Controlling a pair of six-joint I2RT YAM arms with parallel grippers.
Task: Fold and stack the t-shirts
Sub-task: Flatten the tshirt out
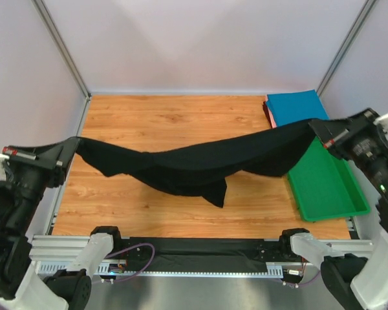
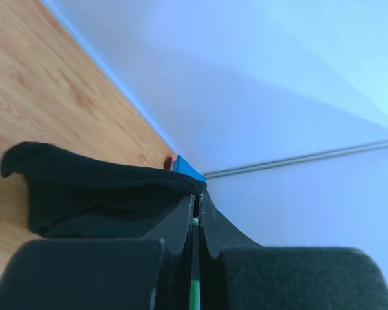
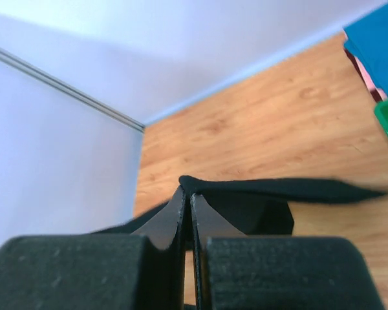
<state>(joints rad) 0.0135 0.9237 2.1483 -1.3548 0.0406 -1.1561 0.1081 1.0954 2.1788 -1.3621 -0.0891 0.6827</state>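
**Black tee strung btw both arms**

You've got the left gripper [image 1: 73, 147] and right gripper [image 1: 315, 124] both pinched tight on opposite ends of the black t-shirt [image 1: 194, 166]. It sags over the table [image 1: 161, 116], lowest at mid. Green tray [image 1: 330, 194] sits at right, w/ the shirt's right end crossing its far end. Teal-blue t-shirt [image 1: 296, 106] lies folded beyond the tray, atop the reddish t-shirt [image 1: 269, 113].

Lab test cell: white panels [image 1: 200, 39], aluminium framing [image 1: 61, 45].
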